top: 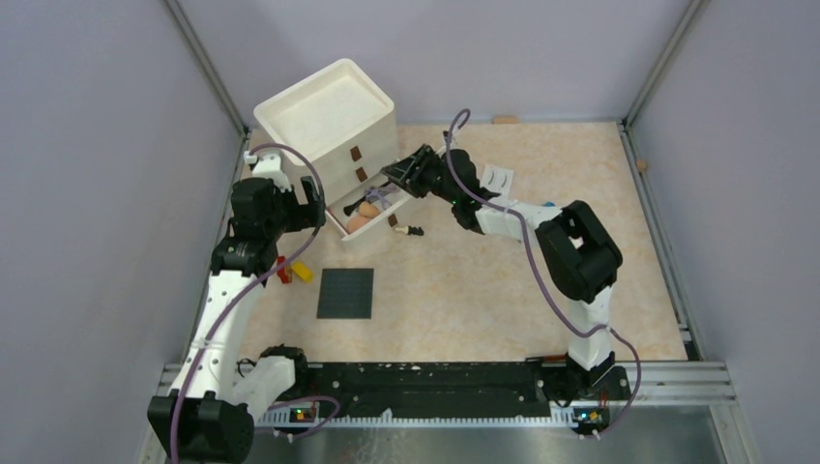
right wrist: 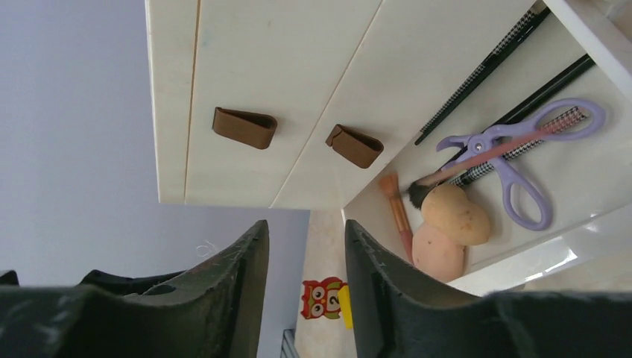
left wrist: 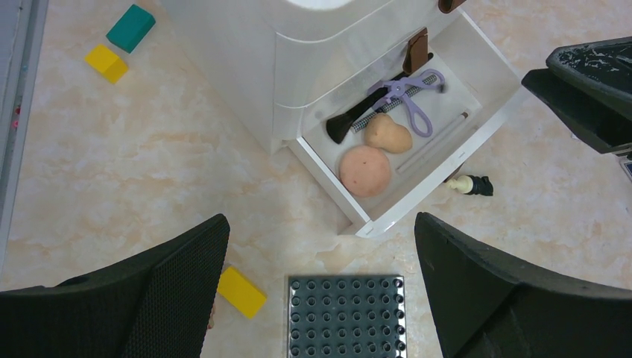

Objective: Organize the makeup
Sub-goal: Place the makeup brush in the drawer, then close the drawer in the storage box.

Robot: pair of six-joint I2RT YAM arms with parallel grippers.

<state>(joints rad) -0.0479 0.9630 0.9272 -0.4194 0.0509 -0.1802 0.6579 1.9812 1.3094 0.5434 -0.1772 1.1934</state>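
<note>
The white drawer unit (top: 329, 126) has its bottom drawer (left wrist: 477, 71) pulled open. In it lie a round peach puff (left wrist: 365, 170), a beige sponge (left wrist: 387, 134), a purple eyelash curler (left wrist: 411, 101), a black brush (left wrist: 349, 124) and thin dark pencils (right wrist: 484, 67). A small dark-and-cream tube (left wrist: 471, 184) lies on the table just outside the drawer front. A white eyelash card (top: 498, 179) lies behind the right arm. My right gripper (top: 396, 174) hovers at the drawer's far end, jaws slightly apart and empty (right wrist: 305, 246). My left gripper (left wrist: 320, 283) is wide open and empty, above the table to the left of the drawer.
A dark studded plate (top: 345, 293) lies in front of the drawer. Red (top: 283, 274) and yellow (top: 303, 272) bricks lie to its left. A green brick (left wrist: 130, 27) and a yellow brick (left wrist: 105, 63) lie left of the unit. Walls enclose the table.
</note>
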